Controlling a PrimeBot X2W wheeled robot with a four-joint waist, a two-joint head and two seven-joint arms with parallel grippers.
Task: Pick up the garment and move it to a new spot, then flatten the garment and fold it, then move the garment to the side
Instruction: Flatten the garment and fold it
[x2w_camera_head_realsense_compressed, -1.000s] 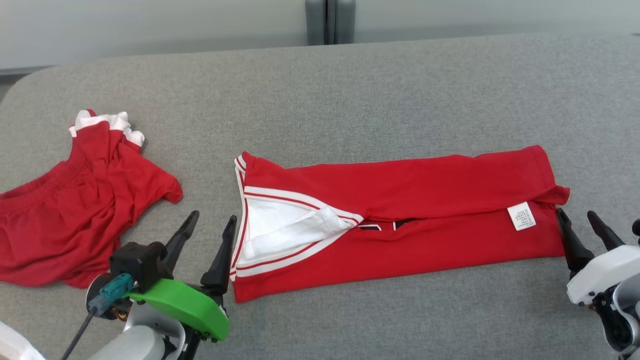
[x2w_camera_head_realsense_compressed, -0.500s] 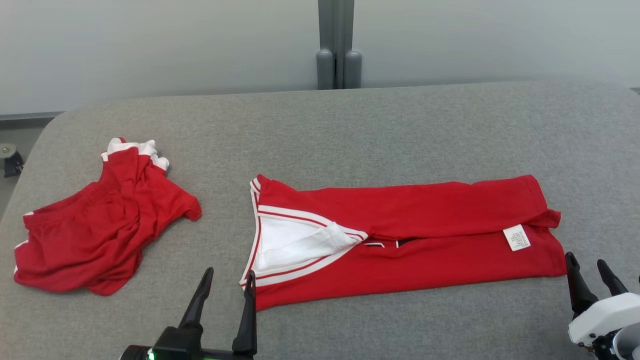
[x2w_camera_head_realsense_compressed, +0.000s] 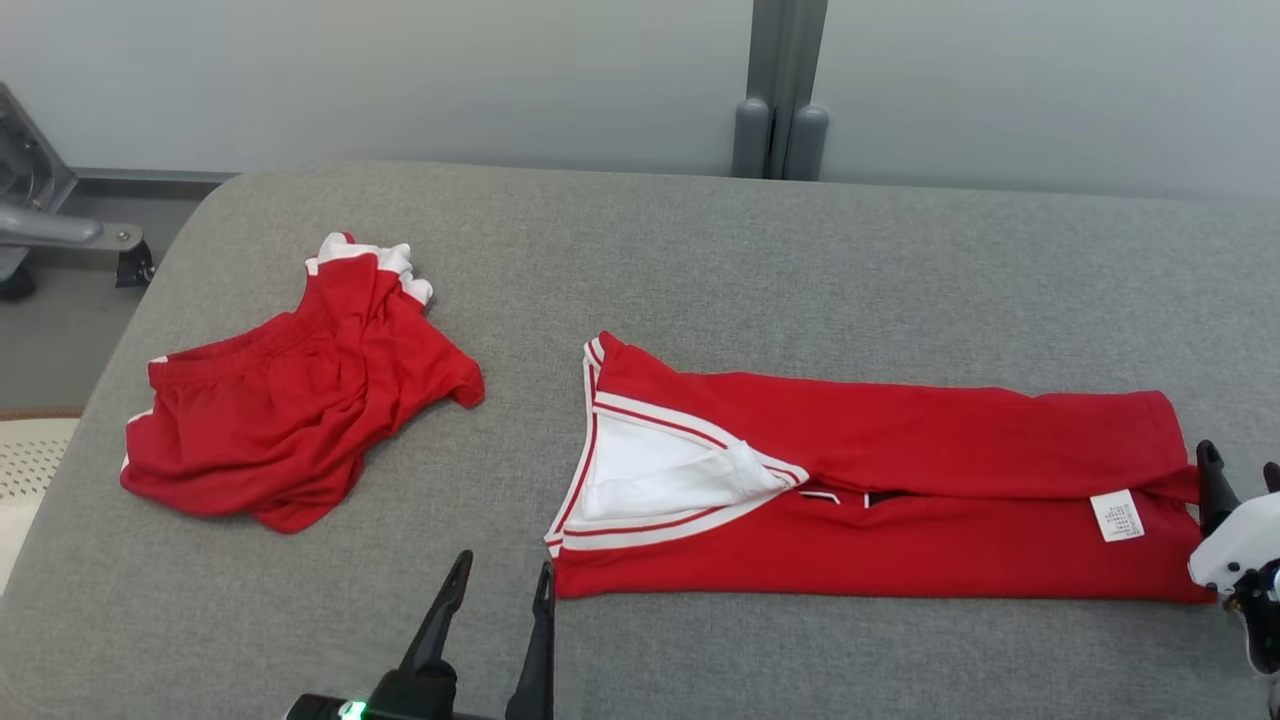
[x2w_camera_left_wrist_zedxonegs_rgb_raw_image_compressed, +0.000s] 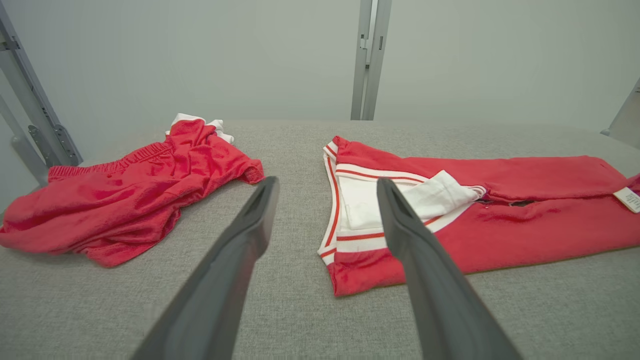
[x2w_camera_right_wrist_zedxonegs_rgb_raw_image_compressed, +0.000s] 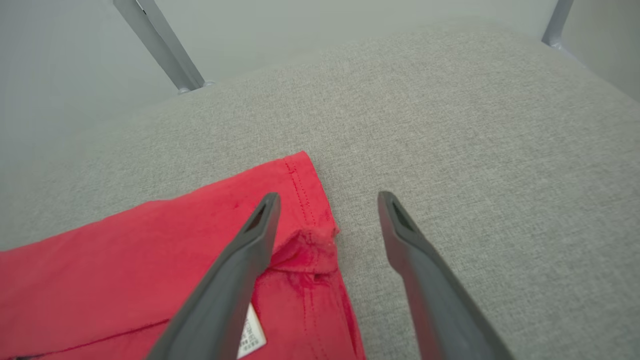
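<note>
Two claws, head view: the left claw (x2w_camera_head_realsense_compressed: 505, 562) is at the bottom edge, fingers spread and empty, tips just short of the shirt's near left corner. The right claw (x2w_camera_head_realsense_compressed: 1240, 458) is at the right edge, fingers spread, holding nothing, at the shirt's right end.
Shirt, head view: the red shirt (x2w_camera_head_realsense_compressed: 900, 460) is folded into a long band and lies flat on the right half of the table. Its long axis runs left to right. The white-trimmed neck end points left, and the hem end with a white label (x2w_camera_head_realsense_compressed: 1117, 515) points right.
Shorts, head view: the red shorts (x2w_camera_head_realsense_compressed: 290, 420) are bunched up on the left half, well apart from the shirt.
Surface, head view: the table (x2w_camera_head_realsense_compressed: 700, 250) is covered in grey cloth, with a rounded far left corner.
Room, head view: a pale wall, a grey post (x2w_camera_head_realsense_compressed: 780, 90) behind the far edge, and a metal frame (x2w_camera_head_realsense_compressed: 40, 200) at the left.
Left wrist view: the open fingers frame bare grey cloth, with the shorts (x2w_camera_left_wrist_zedxonegs_rgb_raw_image_compressed: 125, 190) to one side. The shirt's neck end (x2w_camera_left_wrist_zedxonegs_rgb_raw_image_compressed: 350, 210) is behind the other finger, and the shirt stretches away to the right.
Right wrist view: the open fingers straddle the shirt's hem corner (x2w_camera_right_wrist_zedxonegs_rgb_raw_image_compressed: 300, 200), one over red cloth and one over bare table. I cannot tell whether either touches.
</note>
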